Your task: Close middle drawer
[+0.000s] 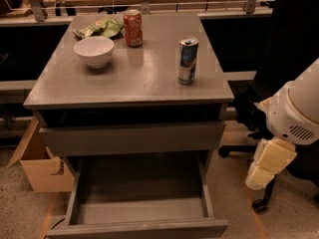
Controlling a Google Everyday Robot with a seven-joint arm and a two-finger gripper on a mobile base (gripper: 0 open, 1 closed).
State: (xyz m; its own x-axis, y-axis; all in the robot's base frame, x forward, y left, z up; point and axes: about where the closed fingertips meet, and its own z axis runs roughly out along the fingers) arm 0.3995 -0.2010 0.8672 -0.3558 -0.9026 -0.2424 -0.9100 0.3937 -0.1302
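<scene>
Right, the middle drawer (139, 228) is hanging wide open at the bottom of the grey cabinet, pulled well out towards me, its slim plain front nearest the floor and its deep box bare inside, thin side walls showing on either flank. Just above it sits the drawer with the tall front panel (132, 138), pushed most of the way in, and over that a dark slot under the counter (149, 78). Up on the counter there's a white bowl (93, 50) at the back left, a green crumpled bag (99, 28) behind it, an orange can (132, 28) upright just beside the bag, and a blue and silver can (188, 60) standing alone towards the right edge. The pincer (262, 167) hangs off to the right of the cabinet, below the arm's white rounded housing (299, 111), pointing down and well apart from the open drawer; whether it's clenched or released, I cannot tell from here. A black office chair (291, 39) stands behind the arm, and a cardboard box (42, 169) sits on the floor at the cabinet's left
</scene>
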